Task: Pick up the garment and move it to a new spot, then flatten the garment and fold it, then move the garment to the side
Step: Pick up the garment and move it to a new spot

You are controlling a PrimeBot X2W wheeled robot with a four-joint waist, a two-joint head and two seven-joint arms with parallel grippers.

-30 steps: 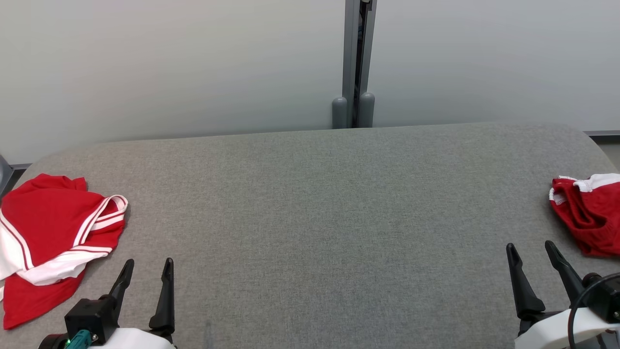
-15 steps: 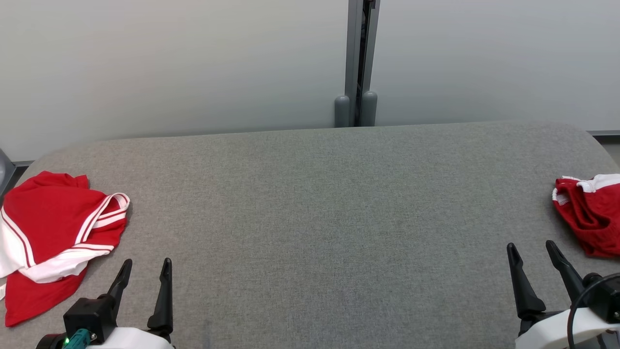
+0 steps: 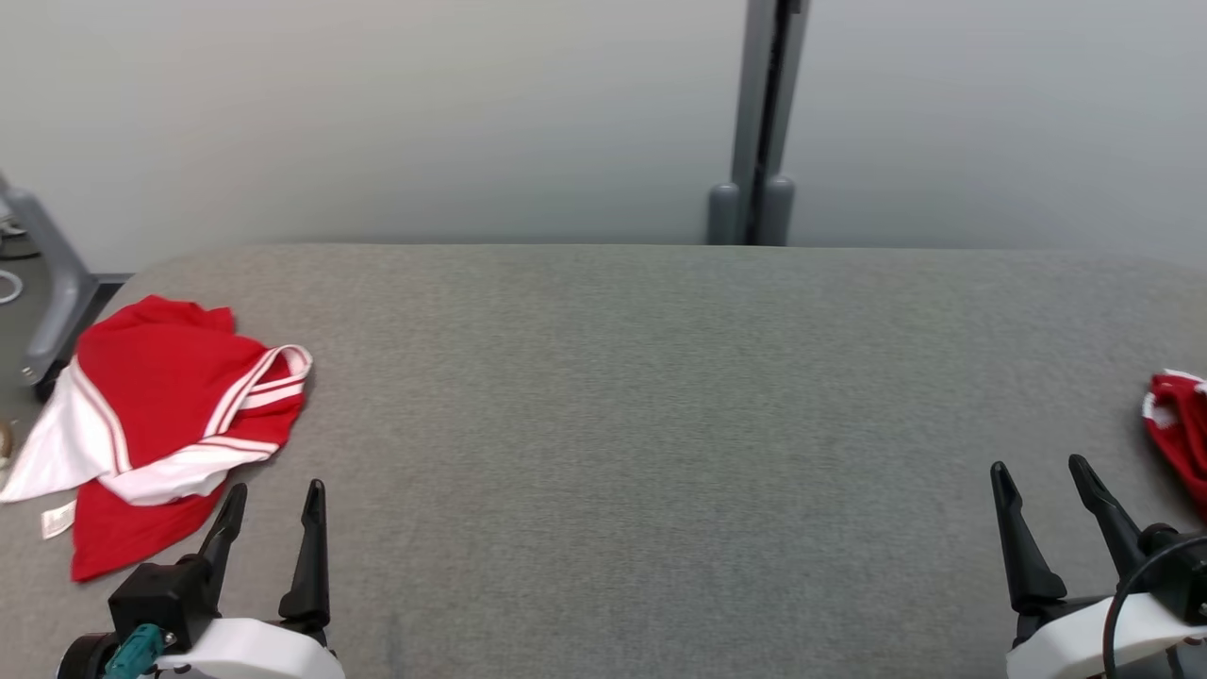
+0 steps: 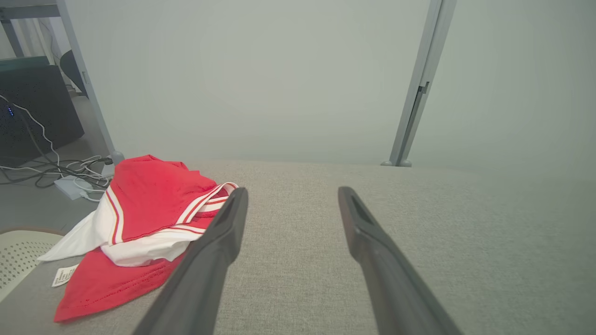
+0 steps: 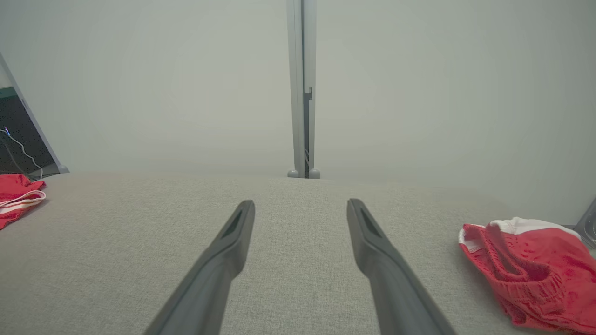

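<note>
1. Over the last second the head view has swung toward the robot's left. The grey post (image 3: 764,123) behind the table (image 3: 641,424) now sits further right in the picture, and everything else shifts with it. So the camera turns; the cloth itself does not move.
2. The turn brings the crumpled red-and-white jersey (image 3: 170,415) more fully into view. It lies just ahead of the left gripper (image 3: 274,490) and to its outer left, near the table's left end. A white label (image 3: 58,520) lies flat beside its lower hem. The gripper's left fingertip only looks close to that hem; it is well above the cloth and does not touch it.
3. The red shorts (image 3: 1179,434) lie ahead of the right gripper (image 3: 1037,467) and to its outer right, and are now cut by the picture's edge.
4. Both grippers stand wide apart and empty, well above the table, fingers pointing away from the robot.
5. Judging by the turn, the jersey looks like the garment chosen and the pick-up has not begun.
6. The bare cloth top between the two grippers seems the natural new spot.
7. The next move likely calls for the left gripper to reach forward and leftward and pinch a raised fold.
</note>
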